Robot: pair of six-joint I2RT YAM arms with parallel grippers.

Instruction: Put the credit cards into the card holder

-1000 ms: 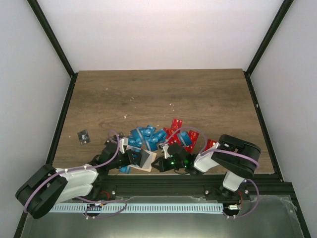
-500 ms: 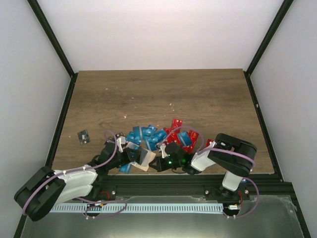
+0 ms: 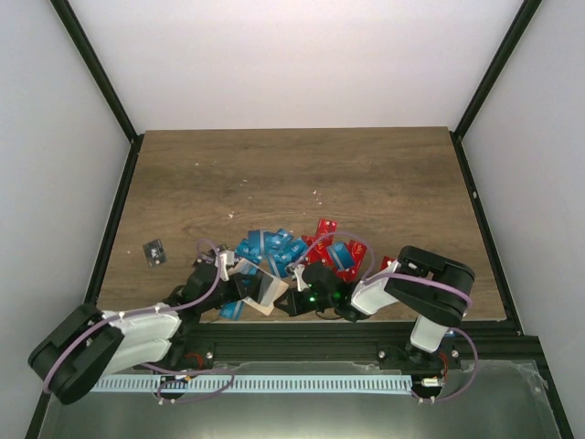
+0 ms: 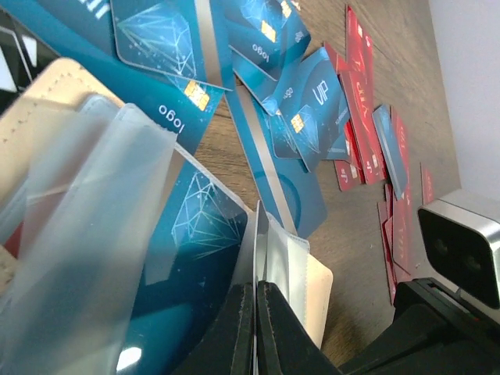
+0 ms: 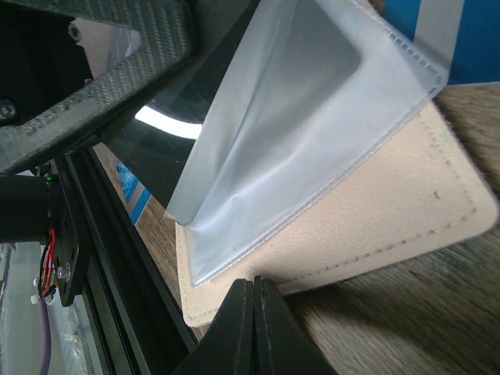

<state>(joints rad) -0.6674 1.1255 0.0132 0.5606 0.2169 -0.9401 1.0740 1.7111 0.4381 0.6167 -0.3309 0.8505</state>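
- Black card (image 3: 155, 251) lies alone on the wooden table (image 3: 366, 174) near its left edge, well apart from the other cards.
- The left gripper (image 4: 255, 301) sits low over the near part of the table. Its jaws are pressed together on the thin edge of a black card at the clear sleeves (image 4: 101, 195) that fan up out of the card holder (image 3: 262, 293).
- The card holder is pale beige with a stitched border. It lies opened near the table's front edge, between the two grippers and just in front of the heap of cards.
- One blue card (image 4: 195, 234) with a diamond print shows through the lifted sleeves. Whether it sits inside a pocket or only behind them cannot be told.
- The blue cards (image 3: 270, 247) lie heaped and overlapping just beyond the holder, several face up with a chip and the word "logo" showing.
- The right gripper (image 5: 254, 295) reaches in from the right with its jaws closed tight. It nips the lower beige edge of the holder, below the sleeves.
- The red cards (image 3: 334, 249) overlap one another to the right of the blue ones, partly hidden by the right arm.
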